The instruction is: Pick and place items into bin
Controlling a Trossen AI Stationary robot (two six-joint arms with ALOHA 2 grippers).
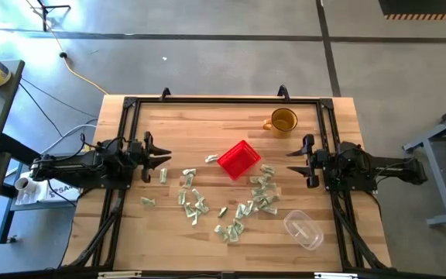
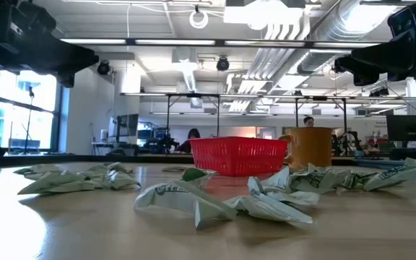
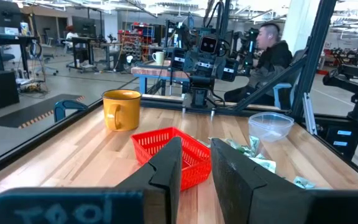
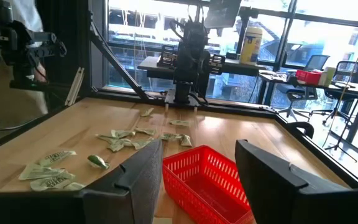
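Items (image 1: 200, 203) scattered on desk (image 1: 207, 132), between both pincers, biggest pile nearer right one. I see narrow gap, nothing held. Right pincer (image 1: 294, 161) wider, empty, facing bin (image 1: 239, 160).

Green print visible on wrappers (image 2: 186, 201), too small to read. Partial letters "SA" on white sheet (image 1: 53, 190) beside desk's left edge. Faint letters like "TOOL" on left pincer.
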